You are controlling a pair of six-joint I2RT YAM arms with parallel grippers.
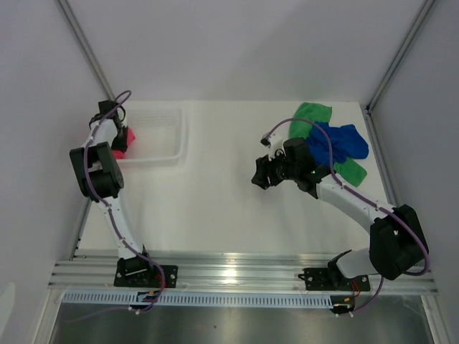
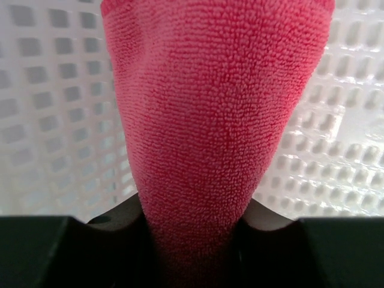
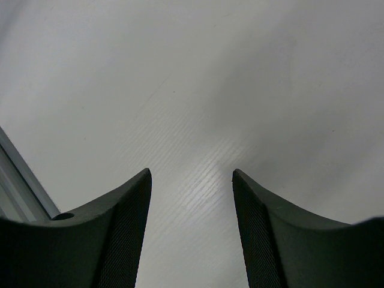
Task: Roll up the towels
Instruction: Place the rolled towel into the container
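Top view: left gripper (image 1: 119, 145) mostly hidden under its own wrist. Only a scrap of the pink-red towel (image 1: 128, 138) shows beside the arm, at the near-left corner of the white mesh basket (image 1: 180, 135). Can't tell from here if the towel rests on the basket floor or hangs above it.

Left wrist view: towel fills the middle of the frame, top edge cut off, lower end lost in shadow between the black fingers (image 2: 42, 252). The jaws are clamped on it. It looks like plush terry, bunched into a narrow neck at the grip and widening upward. Can't tell if it is rolled or folded. Mesh grid is behind it on both sides.

Right gripper (image 3: 191, 175) has its jaws held well apart with nothing between them, only bare table (image 3: 198, 90). In the top view it is a dark clump over mid-table and the jaws are unreadable.

Blue towel (image 1: 343, 141) is crumpled at the far right of the table and lies on top of the green towel (image 1: 313, 112). The green shows only at the far end and at a near corner, with the right arm and its cable crossing the pile. Both are unrolled.
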